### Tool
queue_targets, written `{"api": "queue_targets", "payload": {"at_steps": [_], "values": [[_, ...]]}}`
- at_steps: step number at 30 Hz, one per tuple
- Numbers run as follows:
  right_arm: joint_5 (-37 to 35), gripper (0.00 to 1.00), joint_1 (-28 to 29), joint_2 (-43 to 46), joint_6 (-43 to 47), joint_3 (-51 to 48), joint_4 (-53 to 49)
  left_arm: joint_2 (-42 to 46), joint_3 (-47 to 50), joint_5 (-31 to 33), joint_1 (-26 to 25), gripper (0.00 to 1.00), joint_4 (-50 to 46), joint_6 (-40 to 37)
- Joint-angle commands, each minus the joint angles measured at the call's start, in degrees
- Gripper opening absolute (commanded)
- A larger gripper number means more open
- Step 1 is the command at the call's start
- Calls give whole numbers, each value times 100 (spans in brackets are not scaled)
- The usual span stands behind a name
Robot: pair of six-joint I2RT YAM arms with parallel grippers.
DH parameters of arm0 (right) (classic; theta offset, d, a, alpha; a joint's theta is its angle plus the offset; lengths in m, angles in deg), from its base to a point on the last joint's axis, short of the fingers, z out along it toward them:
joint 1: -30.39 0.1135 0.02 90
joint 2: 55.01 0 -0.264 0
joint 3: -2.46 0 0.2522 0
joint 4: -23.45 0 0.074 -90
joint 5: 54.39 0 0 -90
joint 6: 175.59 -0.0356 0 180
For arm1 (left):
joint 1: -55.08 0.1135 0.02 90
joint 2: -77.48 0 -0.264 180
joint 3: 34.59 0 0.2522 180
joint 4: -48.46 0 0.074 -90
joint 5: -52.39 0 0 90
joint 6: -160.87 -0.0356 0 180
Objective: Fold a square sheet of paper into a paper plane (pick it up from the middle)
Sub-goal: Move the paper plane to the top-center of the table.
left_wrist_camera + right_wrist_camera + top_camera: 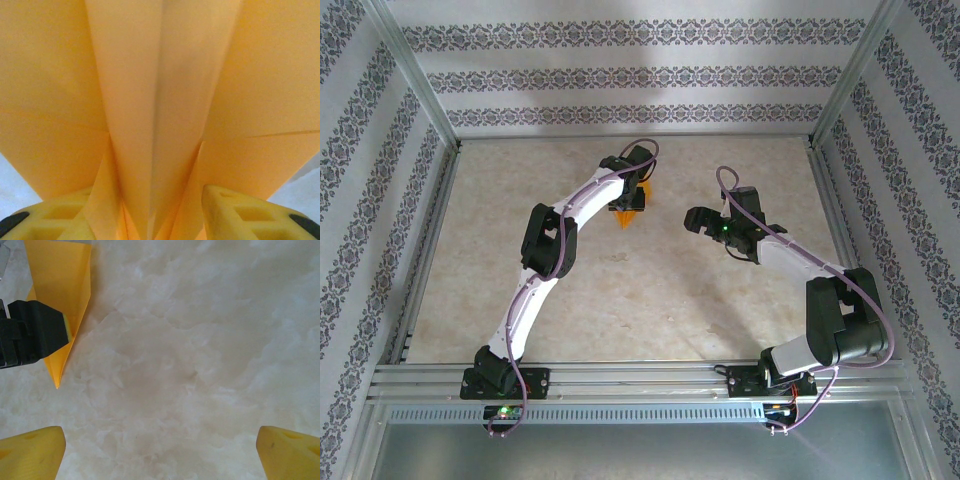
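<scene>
The square sheet of paper stands folded into an orange paper plane (629, 216) at the far middle of the table, its sharp tip pointing toward the near edge. In the left wrist view the paper plane (160, 90) shows a centre crease and fanned flaps running down between my yellow fingers (235, 215). My left gripper (150, 220) stands part open around those folds. In the right wrist view the paper plane (62, 285) lies at the upper left with the left gripper's black finger (35, 332) against it. My right gripper (160, 452) is open over bare table, to the right of the plane.
The marbled tabletop (620, 290) is walled by patterned panels, with a metal rail (620, 378) along the near edge. The right arm (800, 270) bends in from the right, and the left arm (545, 250) reaches up the middle.
</scene>
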Motion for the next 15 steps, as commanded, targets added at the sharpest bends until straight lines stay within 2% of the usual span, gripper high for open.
{"api": "queue_targets", "payload": {"at_steps": [1, 10, 15], "values": [[-14, 98, -24, 51, -36, 136, 49, 596, -215, 108, 78, 52, -300, -5], [-224, 98, -107, 436, 157, 523, -249, 1898, 271, 192, 86, 59, 20, -55], [-672, 98, -200, 820, 510, 632, -431, 3260, 1678, 580, 189, 64, 865, -128]]}}
